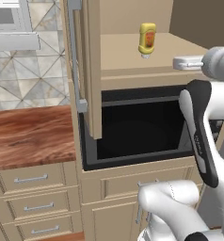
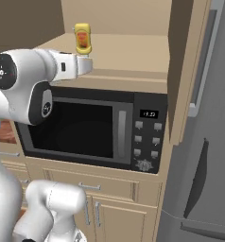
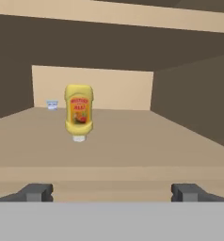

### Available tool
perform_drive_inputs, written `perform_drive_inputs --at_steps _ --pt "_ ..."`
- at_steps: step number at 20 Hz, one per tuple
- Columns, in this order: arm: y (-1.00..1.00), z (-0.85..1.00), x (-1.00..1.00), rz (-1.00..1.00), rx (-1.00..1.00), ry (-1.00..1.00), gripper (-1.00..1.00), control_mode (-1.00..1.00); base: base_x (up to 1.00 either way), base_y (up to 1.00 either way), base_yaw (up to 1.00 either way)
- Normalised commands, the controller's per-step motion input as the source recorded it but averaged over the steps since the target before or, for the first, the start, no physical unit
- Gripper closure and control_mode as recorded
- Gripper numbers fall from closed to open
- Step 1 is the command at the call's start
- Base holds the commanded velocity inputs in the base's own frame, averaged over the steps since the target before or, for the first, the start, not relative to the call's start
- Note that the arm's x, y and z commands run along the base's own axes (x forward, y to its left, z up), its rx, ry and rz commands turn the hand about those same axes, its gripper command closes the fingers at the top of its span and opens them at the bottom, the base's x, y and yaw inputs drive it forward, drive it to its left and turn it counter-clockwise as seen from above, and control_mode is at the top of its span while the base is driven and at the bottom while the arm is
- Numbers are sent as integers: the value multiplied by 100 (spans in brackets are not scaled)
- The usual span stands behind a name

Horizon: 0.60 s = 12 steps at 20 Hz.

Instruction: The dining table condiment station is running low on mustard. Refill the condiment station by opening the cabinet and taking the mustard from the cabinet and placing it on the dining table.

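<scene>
The mustard is a yellow bottle with an orange-red label, standing cap-down on the shelf of the cabinet. Both cabinet doors are swung open, the left one and the right one. My gripper is open at the shelf's front edge, level with the shelf and pointing inward. The bottle stands well ahead of the fingertips, a little left of centre, and nothing is between them. The dining table is out of view.
A black microwave sits directly under the shelf. A small white-and-blue item rests at the shelf's back wall. A wood countertop over drawers lies to the left, a grey fridge to the right.
</scene>
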Motion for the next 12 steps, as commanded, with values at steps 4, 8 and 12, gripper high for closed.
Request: perform_drive_inputs --at_steps 4,8,12 --pt "4 21 49 0 0 0 -100 -100 0 0 0" --pt "28 52 30 0 -4 0 -100 -100 0 0 0" --pt "47 33 19 0 -1 0 -100 -100 0 0 0"
